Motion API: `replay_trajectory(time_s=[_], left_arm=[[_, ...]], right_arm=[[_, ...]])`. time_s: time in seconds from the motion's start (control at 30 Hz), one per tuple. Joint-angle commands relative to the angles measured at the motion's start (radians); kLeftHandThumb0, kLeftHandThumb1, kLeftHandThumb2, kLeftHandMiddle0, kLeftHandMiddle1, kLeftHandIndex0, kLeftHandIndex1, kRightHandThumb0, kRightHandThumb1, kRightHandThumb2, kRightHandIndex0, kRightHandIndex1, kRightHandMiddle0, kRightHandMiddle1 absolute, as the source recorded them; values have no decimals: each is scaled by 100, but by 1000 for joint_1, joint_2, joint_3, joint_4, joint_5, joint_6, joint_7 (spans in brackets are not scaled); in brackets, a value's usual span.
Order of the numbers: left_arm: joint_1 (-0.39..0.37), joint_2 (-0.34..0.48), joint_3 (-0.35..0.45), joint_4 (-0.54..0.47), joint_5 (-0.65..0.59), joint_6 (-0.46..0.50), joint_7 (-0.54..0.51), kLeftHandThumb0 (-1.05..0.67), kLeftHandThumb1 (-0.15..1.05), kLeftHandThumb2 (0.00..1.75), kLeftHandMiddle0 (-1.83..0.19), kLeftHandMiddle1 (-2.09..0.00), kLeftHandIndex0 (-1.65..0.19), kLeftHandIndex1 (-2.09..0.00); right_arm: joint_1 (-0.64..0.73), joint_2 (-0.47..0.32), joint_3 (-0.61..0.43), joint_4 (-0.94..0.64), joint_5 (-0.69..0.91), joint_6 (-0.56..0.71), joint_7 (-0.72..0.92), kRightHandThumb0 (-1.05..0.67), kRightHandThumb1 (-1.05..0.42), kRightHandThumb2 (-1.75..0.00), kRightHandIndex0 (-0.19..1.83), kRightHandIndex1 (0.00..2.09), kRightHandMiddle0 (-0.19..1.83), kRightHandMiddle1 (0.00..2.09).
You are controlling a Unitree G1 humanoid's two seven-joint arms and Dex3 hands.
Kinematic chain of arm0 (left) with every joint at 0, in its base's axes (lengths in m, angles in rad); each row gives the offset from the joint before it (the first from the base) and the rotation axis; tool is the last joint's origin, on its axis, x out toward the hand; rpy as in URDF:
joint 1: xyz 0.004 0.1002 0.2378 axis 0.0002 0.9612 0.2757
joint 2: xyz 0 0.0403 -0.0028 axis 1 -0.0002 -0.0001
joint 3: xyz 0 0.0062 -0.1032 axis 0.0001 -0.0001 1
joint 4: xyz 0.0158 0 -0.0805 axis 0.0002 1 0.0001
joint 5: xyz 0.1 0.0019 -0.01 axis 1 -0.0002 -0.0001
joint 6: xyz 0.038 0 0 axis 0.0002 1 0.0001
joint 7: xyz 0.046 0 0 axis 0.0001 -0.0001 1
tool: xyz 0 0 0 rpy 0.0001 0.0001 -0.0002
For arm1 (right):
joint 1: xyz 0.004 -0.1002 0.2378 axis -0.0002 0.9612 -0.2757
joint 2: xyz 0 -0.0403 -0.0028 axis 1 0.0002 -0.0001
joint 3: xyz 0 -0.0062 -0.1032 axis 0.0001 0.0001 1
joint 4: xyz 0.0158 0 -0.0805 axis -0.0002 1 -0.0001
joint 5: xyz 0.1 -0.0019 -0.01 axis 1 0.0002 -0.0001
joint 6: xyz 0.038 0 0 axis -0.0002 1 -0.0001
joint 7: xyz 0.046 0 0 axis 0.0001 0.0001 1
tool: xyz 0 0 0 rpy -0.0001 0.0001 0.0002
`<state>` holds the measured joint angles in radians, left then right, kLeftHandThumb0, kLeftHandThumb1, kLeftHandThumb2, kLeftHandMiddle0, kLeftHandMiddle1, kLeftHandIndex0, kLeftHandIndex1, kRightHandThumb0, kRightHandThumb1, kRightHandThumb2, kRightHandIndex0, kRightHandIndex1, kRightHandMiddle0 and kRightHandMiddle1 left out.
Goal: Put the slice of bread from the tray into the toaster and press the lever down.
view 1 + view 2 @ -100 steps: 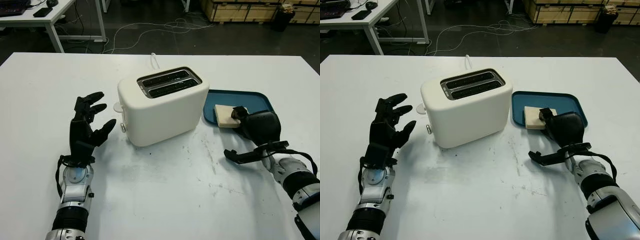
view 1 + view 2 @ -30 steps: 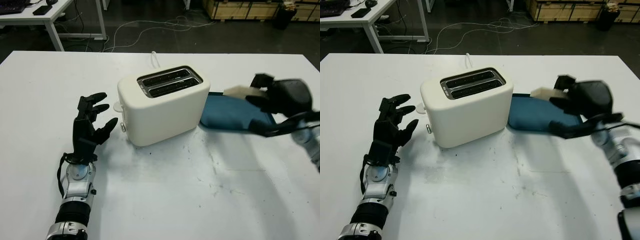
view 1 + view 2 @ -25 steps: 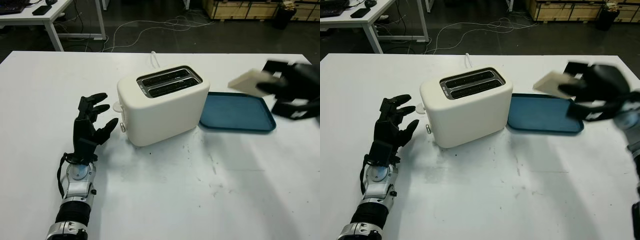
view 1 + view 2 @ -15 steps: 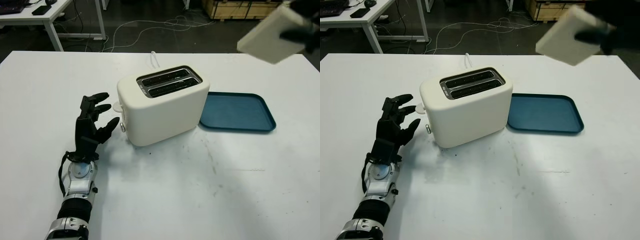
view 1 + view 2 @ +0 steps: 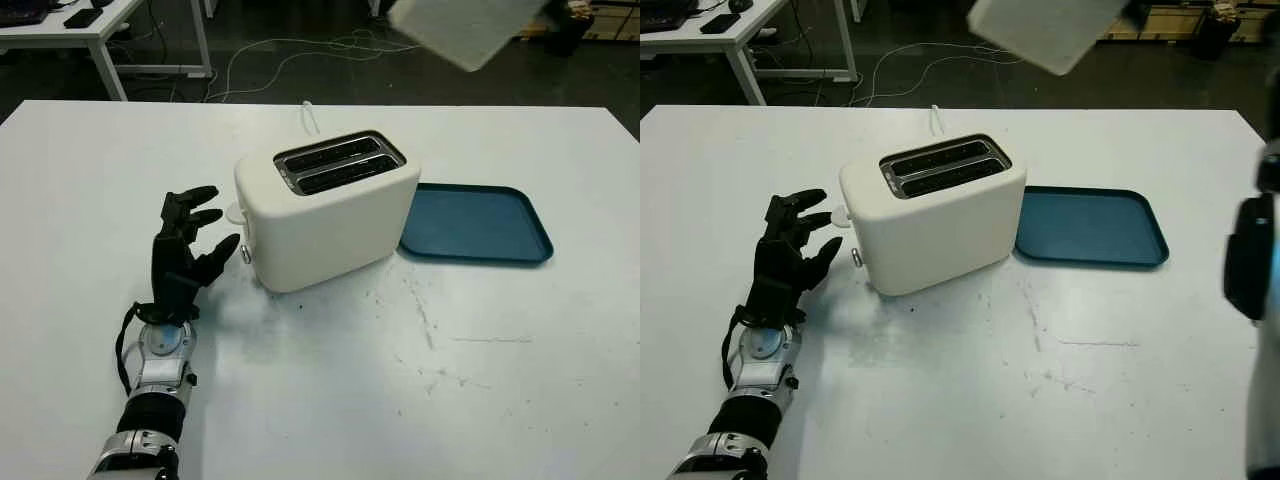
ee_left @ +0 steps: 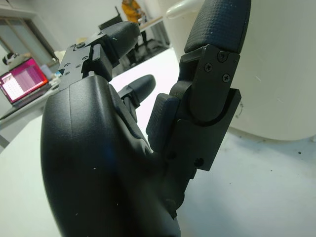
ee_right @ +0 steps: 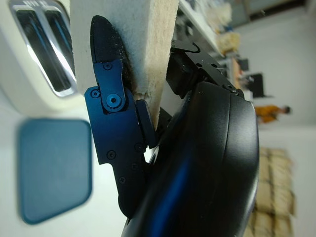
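White table (image 5: 520, 400), bread slice (image 5: 1045, 30) aloft above toaster (image 5: 325, 210) (tray (image 5: 475, 225) beside)

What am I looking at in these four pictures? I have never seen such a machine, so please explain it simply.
This is a humanoid robot with two arms and black three-finger hands. Two pictures come from cameras in its head, looking down at a white table. The other two come from cameras at its wrists, very close to each hand.

On the table stand a white toaster with two slots on top and, beside it, a blue tray with nothing on it.

The left hand is open, beside the toaster's lever end, holding nothing. The right hand is raised high and grips the slice of bread between its fingers. In the head pictures the slice shows at the top edge, above the toaster. It is not yet in a slot.
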<state>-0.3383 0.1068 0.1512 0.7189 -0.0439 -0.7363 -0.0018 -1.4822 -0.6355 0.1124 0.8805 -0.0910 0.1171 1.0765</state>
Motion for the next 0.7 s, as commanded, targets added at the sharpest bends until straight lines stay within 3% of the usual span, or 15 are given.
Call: replay_trajectory(time_s=[0.0,0.23,0.43,0.67], left_arm=[[-22,2,0,8,4,-16,-1,-105,92,14,0,-130,0,-118],[-48,11,8,46,1,-30,-3,-105,92,13,0,-130,0,-118],[-91,30,15,111,9,-47,9,-105,92,15,0,-131,0,-118],[-138,45,15,171,7,-49,13,-105,92,16,0,-134,0,-123]], right_arm=[[-28,37,7,22,10,12,11,-46,-92,-23,117,175,98,175],[-18,124,32,128,-19,-101,-20,-52,-92,-23,108,175,89,175],[-9,170,48,205,-44,-124,-39,-53,-92,-27,104,175,87,175],[28,200,64,257,-78,-239,-99,-55,-92,-30,103,175,85,175]])
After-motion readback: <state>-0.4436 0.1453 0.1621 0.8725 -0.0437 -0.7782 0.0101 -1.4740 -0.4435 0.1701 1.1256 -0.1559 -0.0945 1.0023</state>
